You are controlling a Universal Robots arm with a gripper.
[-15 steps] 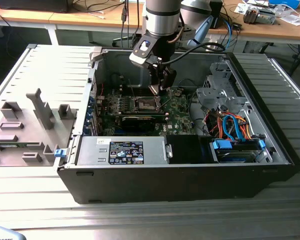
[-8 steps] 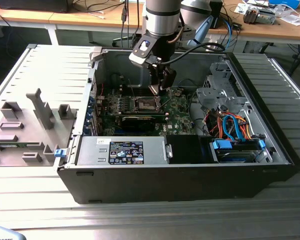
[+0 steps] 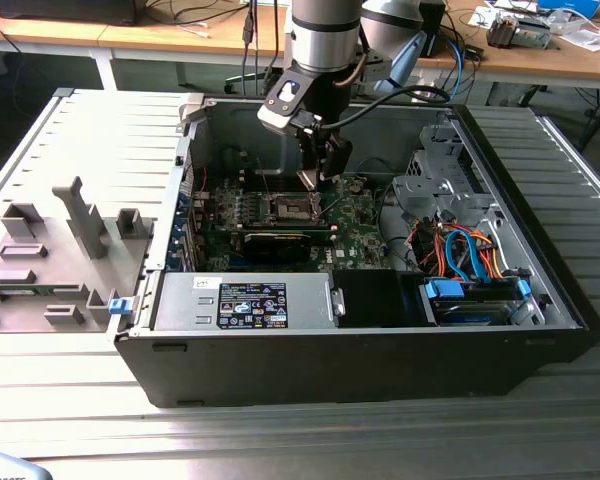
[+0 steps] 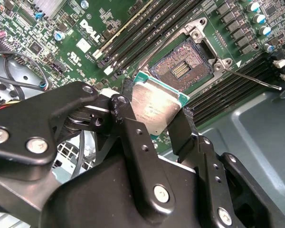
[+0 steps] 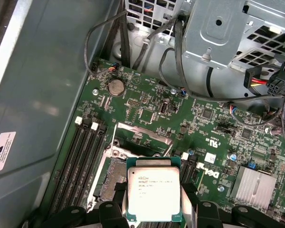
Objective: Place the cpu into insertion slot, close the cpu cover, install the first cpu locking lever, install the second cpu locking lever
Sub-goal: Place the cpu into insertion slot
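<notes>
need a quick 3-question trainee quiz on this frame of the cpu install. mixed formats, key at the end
1. True or false: the cpu already sits in the insertion slot.
2. What is the gripper shut on? A) a memory stick B) the cpu C) a cable
3. In the exterior view, on which side of the open computer case is the orange and blue cable bundle?
Key: 1) False: the slot is bare and the cpu is in the gripper. 2) B. 3) The exterior view's right.
</notes>
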